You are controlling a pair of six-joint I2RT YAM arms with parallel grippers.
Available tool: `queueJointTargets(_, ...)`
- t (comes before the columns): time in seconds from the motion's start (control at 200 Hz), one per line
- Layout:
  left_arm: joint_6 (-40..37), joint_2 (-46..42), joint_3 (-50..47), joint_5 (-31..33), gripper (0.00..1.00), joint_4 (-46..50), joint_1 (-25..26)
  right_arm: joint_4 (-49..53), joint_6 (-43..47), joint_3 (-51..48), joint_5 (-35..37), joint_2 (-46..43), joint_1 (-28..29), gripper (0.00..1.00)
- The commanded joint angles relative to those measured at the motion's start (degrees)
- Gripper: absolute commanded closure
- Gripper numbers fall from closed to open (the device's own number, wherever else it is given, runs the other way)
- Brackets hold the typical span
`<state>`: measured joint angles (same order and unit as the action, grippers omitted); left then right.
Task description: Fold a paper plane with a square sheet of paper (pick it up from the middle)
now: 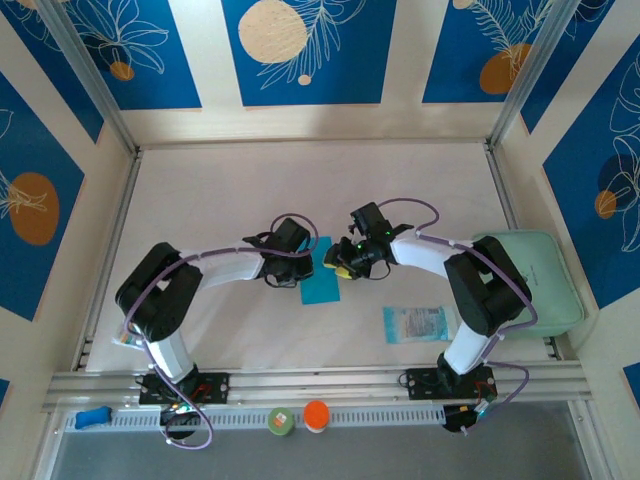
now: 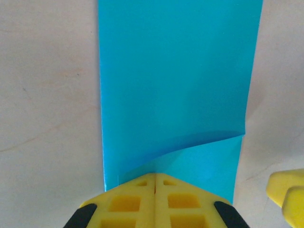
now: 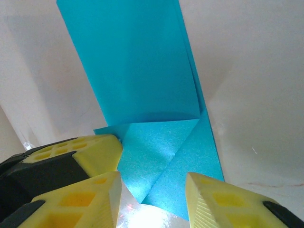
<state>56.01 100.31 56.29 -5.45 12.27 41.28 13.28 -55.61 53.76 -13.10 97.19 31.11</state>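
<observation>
**A:** Where's the square sheet of paper (image 1: 322, 280)?

**B:** Flat on the table (image 1: 250, 190), partly folded, between both tools. The left gripper (image 2: 155, 178) has its jaws pressed together at the sheet's edge; can't tell if paper's pinched. The right gripper (image 3: 152, 185) has its jaws apart over the folded corner, holding nothing.

**A:** Risks?

**B:** The flap by the left tips is curling up, so I'd guess it springs open unless creased. The right fingers could drag the sheet and skew the fold.

**A:** Surroundings?

**B:** Pale, smooth-looking top, so the paper probably slides. A printed packet (image 1: 415, 324) lies right of the sheet, a mint plastic bin further right. Blue leaf-print walls (image 1: 310, 50) stand beyond the sheet.
</observation>
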Motion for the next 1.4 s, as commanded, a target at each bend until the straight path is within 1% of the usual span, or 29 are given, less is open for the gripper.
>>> queueJointTargets(0.0,1.60,1.22,-1.39,0.82,0.94,-1.27,-0.61,1.08,-1.41,0.45,-1.49,1.78,0.45,0.61)
queueJointTargets(0.23,3.48,1.92,-3.92,-0.08,0.94,-2.81,-0.63,1.09,-1.07,1.69,-1.76,3.72,0.87,0.62)
queueJointTargets(0.66,4.70,1.32,-6.30,-0.53,0.94,-3.90,-0.62,0.70,-0.01,3.77,-2.88,7.14,1.66,0.68)
queueJointTargets(0.915,4.89,1.38,-6.41,-0.79,0.94,-4.18,-0.61,-0.52,0.52,3.56,-4.28,7.32,1.81,0.70)
queueJointTargets(1.091,4.98,1.33,-6.48,-0.79,0.94,-4.19,-0.64,-3.28,0.62,2.67,-5.40,7.04,1.76,0.72)
queueJointTargets(1.216,5.07,1.30,-6.48,-0.87,0.94,-4.22,-0.65,-4.18,0.26,2.32,-5.33,7.30,1.74,0.74)
queueJointTargets(1.396,4.97,1.29,-6.37,-0.87,0.94,-4.04,-0.63,-1.74,-0.24,1.85,-1.68,6.49,1.63,0.75)
